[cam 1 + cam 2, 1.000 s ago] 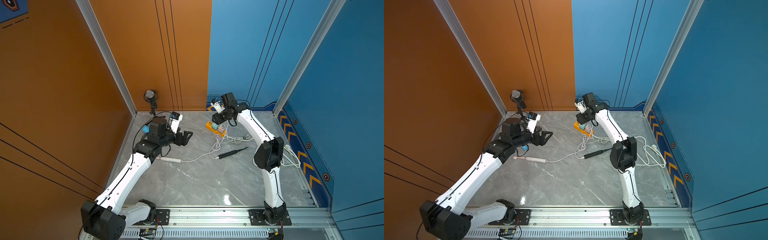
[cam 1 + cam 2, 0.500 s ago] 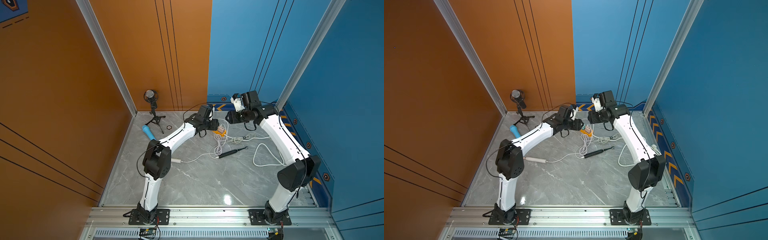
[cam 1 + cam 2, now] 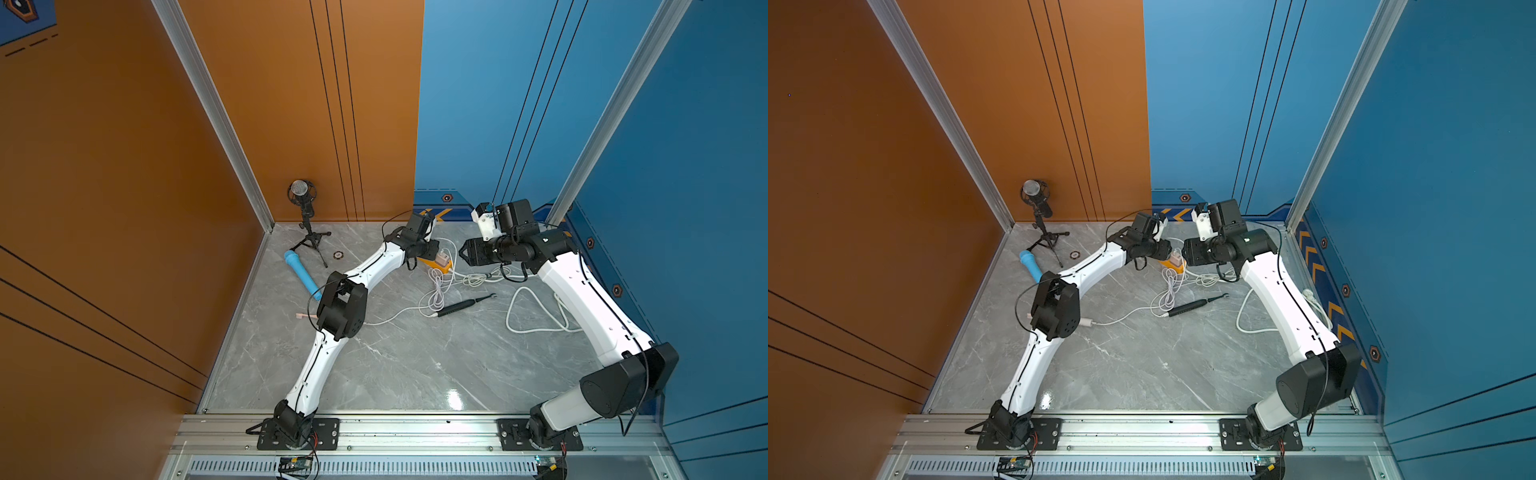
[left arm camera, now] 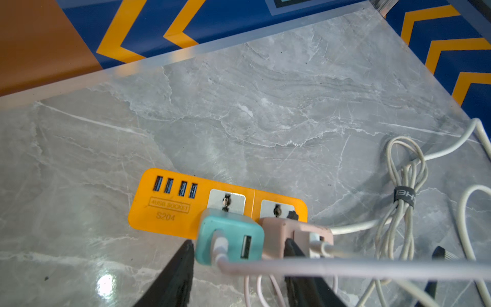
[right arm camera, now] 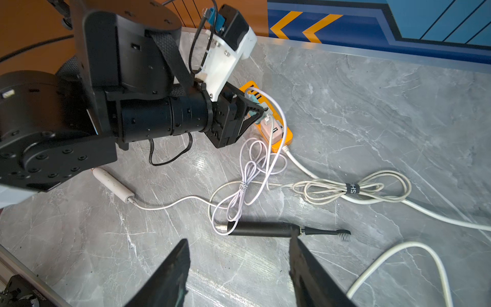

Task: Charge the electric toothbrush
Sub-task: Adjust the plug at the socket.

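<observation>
Fingers (image 4: 183,265) of left tool (image 4: 239,245) now straddle teal adapter (image 4: 228,234), grip unclear; right tool (image 5: 239,239) open.

The grey marble worktop (image 3: 415,365) carries an orange power strip (image 4: 170,212) at the centre of both top views. A black electric toothbrush (image 3: 461,306) lies just below it among white cables (image 3: 536,316). A blue cylinder (image 3: 301,274) and a microphone tripod (image 3: 311,243) sit at centre left.
</observation>
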Robot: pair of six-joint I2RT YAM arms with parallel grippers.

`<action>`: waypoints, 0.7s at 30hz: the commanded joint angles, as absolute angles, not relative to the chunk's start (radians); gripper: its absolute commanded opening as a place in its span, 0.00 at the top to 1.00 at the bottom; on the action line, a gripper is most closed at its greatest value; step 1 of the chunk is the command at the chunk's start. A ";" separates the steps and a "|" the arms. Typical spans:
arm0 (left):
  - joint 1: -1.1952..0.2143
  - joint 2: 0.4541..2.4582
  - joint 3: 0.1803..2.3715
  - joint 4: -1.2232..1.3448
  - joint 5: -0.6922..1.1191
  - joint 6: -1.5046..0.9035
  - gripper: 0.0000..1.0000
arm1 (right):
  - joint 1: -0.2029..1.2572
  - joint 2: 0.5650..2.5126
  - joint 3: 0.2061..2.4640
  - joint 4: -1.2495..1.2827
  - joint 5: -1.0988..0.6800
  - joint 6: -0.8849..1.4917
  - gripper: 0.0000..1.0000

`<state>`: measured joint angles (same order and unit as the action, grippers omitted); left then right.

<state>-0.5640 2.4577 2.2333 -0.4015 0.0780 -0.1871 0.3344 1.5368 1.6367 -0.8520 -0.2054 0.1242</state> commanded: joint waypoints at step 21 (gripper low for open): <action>-0.567 2.552 2.238 -0.414 0.038 -0.145 0.78 | 0.325 1.482 1.625 -0.830 -0.221 0.110 0.38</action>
